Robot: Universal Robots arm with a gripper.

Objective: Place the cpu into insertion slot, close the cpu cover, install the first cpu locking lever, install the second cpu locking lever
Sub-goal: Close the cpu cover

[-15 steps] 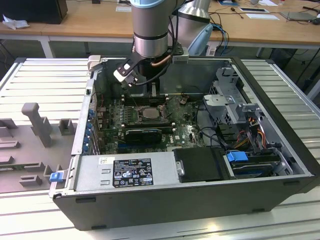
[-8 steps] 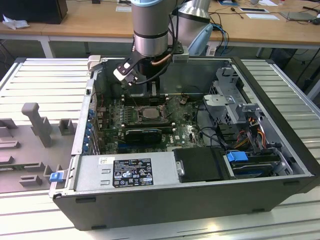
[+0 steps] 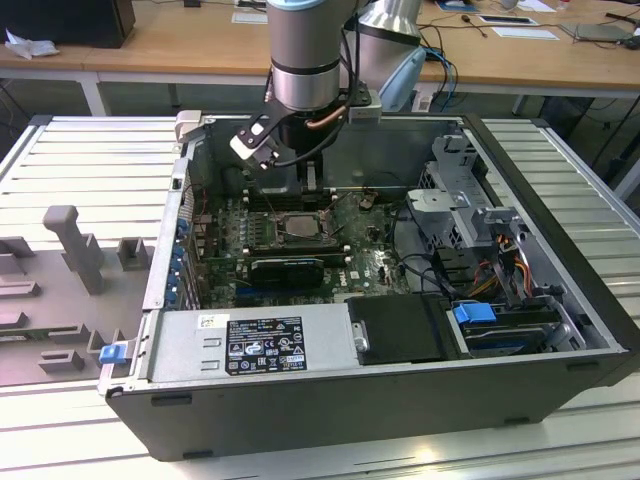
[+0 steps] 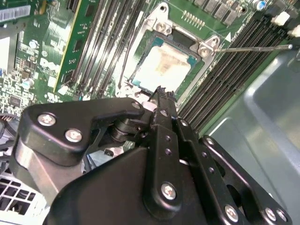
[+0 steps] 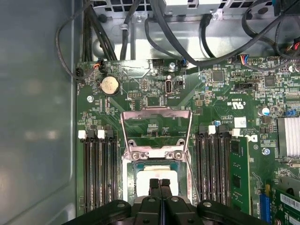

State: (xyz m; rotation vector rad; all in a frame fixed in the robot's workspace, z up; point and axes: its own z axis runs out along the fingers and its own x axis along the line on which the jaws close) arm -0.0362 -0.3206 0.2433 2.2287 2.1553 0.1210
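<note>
The first wrist view showed the cpu cover (image 5: 157,133) swung open beyond the insertion slot (image 5: 130,178), the pale, blotchy cpu (image 5: 157,171) seated inside it, fingers (image 5: 153,183) together above.

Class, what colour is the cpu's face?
The cpu is pale silver-beige; second wrist view shows best.

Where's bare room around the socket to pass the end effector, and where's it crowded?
Bare: the grey case wall beside the memory slots. Crowded: cables beyond the open cpu cover; end effector hangs over the cpu.

Silver-beige cpu (image 4: 164,70), green circuit board (image 5: 206,93)
</note>
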